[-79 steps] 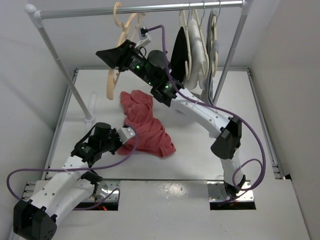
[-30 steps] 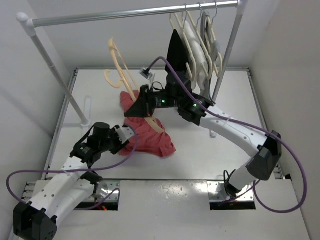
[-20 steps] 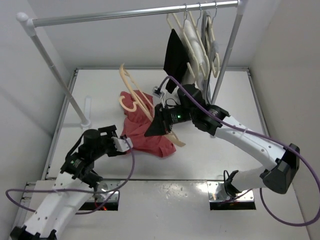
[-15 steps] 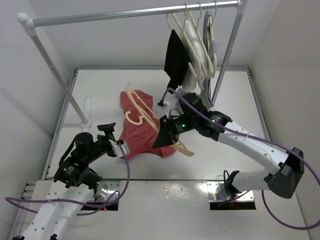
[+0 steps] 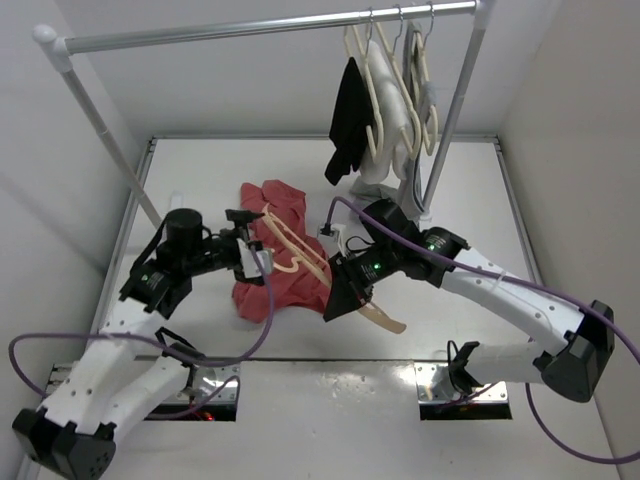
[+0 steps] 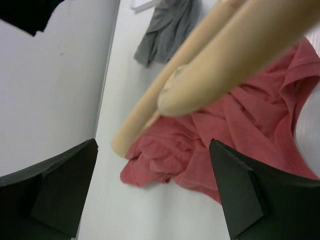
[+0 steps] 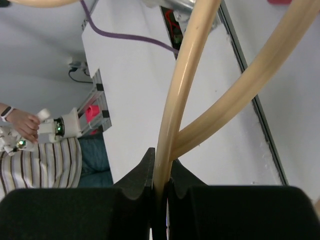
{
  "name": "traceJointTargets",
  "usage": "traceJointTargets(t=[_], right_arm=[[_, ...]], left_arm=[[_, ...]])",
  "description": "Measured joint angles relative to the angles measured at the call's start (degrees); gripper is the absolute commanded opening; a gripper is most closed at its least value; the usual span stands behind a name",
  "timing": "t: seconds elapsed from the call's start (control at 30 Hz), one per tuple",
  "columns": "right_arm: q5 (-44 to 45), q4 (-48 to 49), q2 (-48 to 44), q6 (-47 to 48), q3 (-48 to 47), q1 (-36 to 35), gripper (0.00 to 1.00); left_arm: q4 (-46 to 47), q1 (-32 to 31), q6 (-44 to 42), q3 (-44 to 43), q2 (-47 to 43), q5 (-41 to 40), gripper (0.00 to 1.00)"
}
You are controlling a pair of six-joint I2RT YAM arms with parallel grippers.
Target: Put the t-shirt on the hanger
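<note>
Left gripper point(image 5: 250, 240) gapes wide, gripping nothing, high above the t-shirt point(image 5: 270, 285), which lies crumpled on the table point(image 5: 450, 200). The hanger point(image 5: 290, 240) slants above the shirt, its frame pinched in the closed right gripper point(image 5: 338, 305). My read: hanger fetched, threading into the shirt not started.

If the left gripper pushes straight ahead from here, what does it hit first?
Most likely the hanger: its peach arm crosses just ahead of the left gripper, whose jaws stand open. The t-shirt lies beyond it. Depth is hard to judge.
</note>
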State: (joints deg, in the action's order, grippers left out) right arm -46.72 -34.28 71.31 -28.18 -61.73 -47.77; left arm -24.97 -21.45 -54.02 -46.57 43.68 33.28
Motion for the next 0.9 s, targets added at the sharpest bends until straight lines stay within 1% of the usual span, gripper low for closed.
traceJointTargets(t=[0.07, 0.27, 0.37, 0.47, 0.63, 0.73, 0.8, 0.83, 0.9], right_arm=[[0.3, -1.9, 0.5, 0.0, 0.0, 0.1, 0.00], [0.3, -4.7, 0.8, 0.0, 0.0, 0.4, 0.00], [0.2, -6.3, 0.8, 0.5, 0.0, 0.4, 0.00], [-0.7, -7.1, 0.7, 2.7, -0.3, 0.0, 0.00], [-0.9, -8.2, 0.3, 4.7, -0.7, -0.1, 0.00], [-1.2, -9.9, 0.6, 5.8, -2.2, -0.1, 0.00], [-1.6, -11.0, 1.3, 6.6, -4.2, -0.1, 0.00], [-1.8, -11.3, 1.6, 7.1, -5.0, -0.1, 0.00], [-2.1, -12.2, 2.3, 7.9, -6.4, -0.1, 0.00]], left_arm=[[1.2, 0.0, -0.8, -0.9, 3.7, 1.3, 1.00], [3.3, -0.2, -3.1, -3.0, 9.9, 4.7, 1.00], [4.0, -0.2, -2.6, -4.4, 12.8, 6.8, 1.00], [3.6, 1.7, -0.4, -5.5, 14.9, 8.4, 1.00], [-3.8, 7.2, -1.3, -9.7, 18.2, 16.6, 1.00], [-7.7, 7.1, -3.7, -10.3, 20.6, 19.7, 1.00], [-9.4, 6.3, -5.0, -10.4, 22.8, 19.9, 1.00], [-10.0, 5.7, -5.6, -10.4, 24.1, 19.8, 0.98], [-11.1, 4.4, -6.7, -10.7, 26.6, 19.3, 0.89]])
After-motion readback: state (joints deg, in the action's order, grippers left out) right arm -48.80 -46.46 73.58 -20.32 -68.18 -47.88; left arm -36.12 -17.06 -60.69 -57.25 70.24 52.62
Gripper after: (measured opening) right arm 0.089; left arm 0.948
